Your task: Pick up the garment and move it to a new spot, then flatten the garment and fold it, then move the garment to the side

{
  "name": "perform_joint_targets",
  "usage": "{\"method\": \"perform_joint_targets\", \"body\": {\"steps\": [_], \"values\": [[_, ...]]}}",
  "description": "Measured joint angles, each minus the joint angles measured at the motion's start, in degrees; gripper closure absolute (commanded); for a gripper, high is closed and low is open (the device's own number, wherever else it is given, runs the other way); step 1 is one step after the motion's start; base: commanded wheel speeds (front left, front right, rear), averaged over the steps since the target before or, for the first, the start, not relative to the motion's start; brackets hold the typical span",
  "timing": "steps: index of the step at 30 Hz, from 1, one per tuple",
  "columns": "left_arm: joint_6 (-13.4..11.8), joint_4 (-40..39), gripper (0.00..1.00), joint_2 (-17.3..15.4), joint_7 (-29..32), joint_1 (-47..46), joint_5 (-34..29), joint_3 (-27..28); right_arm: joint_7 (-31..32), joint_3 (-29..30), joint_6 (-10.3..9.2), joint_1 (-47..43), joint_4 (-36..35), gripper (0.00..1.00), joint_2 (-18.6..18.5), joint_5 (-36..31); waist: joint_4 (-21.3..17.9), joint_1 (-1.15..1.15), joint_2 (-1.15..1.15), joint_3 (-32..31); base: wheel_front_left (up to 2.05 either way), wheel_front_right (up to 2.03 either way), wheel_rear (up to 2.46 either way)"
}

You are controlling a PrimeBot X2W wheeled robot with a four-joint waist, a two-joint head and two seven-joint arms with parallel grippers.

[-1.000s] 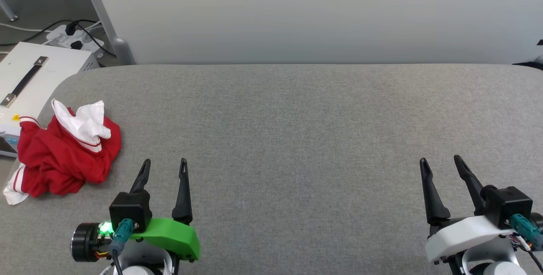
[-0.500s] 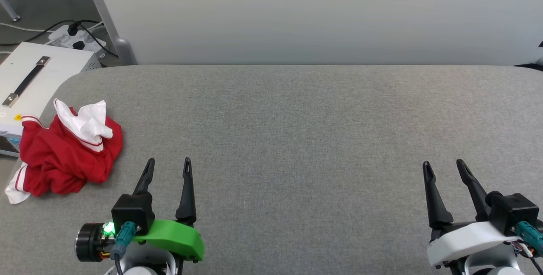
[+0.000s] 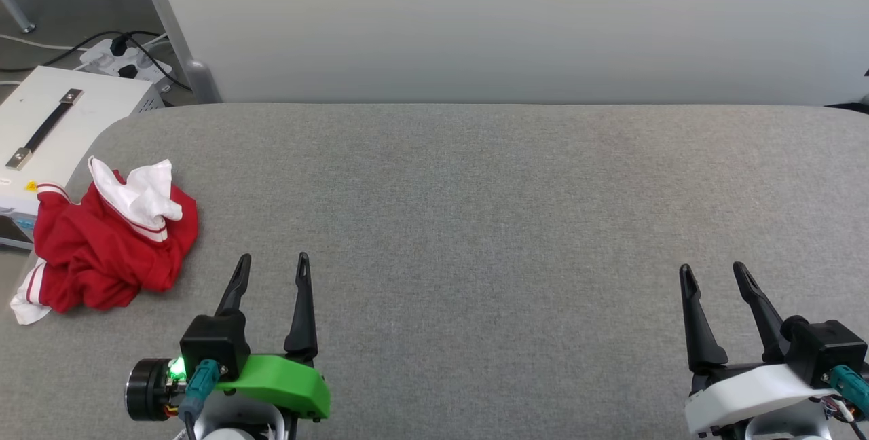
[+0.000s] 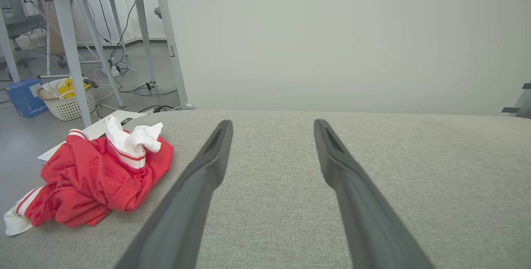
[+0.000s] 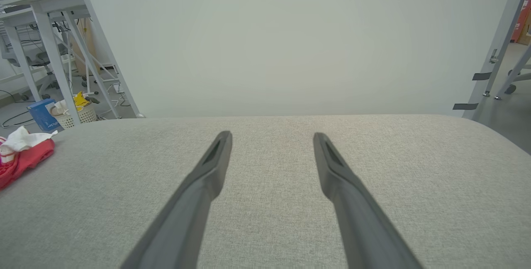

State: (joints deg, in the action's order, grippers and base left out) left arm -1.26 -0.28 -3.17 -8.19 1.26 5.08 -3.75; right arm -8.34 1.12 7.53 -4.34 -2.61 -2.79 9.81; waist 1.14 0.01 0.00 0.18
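Note:
The garment [image 3: 108,243] lies crumpled in a red heap at the left end of the grey table [image 3: 475,209], a white sleeve bunched on top and another white striped sleeve trailing at the table's left edge. Its print is hidden in the folds. The left wrist view has the garment [image 4: 97,173] to the left of the fingers, and the right wrist view catches the garment [image 5: 23,155] at the far left. My left gripper [image 3: 273,262] is open, just right of the heap and apart from it. Far to the right, my right gripper [image 3: 713,271] is open and holds nothing.
A white box [image 3: 47,121] with a dark strap handle stands off the table's left end, with a power strip [image 3: 125,63] and cables on the floor behind it. A pale wall panel [image 3: 509,19] runs along the table's far edge. A white basket [image 4: 68,103] sits on the floor.
The head view has shifted slightly, so everything sits a little to the right. The garment lies in the same heap and both grippers stay open.

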Motion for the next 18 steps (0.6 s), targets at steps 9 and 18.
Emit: {"method": "perform_joint_targets", "body": {"steps": [9, 18], "values": [[-0.2, 0.4, 0.00, 0.0, -1.1, 0.2, 0.0, -0.8, -1.0, -0.2, 0.00, -0.4, 0.0, 0.00, 0.0, 0.1, 0.1, 0.00, 0.00, 0.0, 0.00, 0.00, 0.00], [-0.6, 0.7, 0.00, 0.0, -2.2, 0.8, 0.0, -1.5, -2.1, -0.9, 0.00, -0.9, -0.4, 0.00, 0.0, 0.1, 0.3, 0.00, 0.00, 0.0, 0.00, 0.00, 0.00]]}}
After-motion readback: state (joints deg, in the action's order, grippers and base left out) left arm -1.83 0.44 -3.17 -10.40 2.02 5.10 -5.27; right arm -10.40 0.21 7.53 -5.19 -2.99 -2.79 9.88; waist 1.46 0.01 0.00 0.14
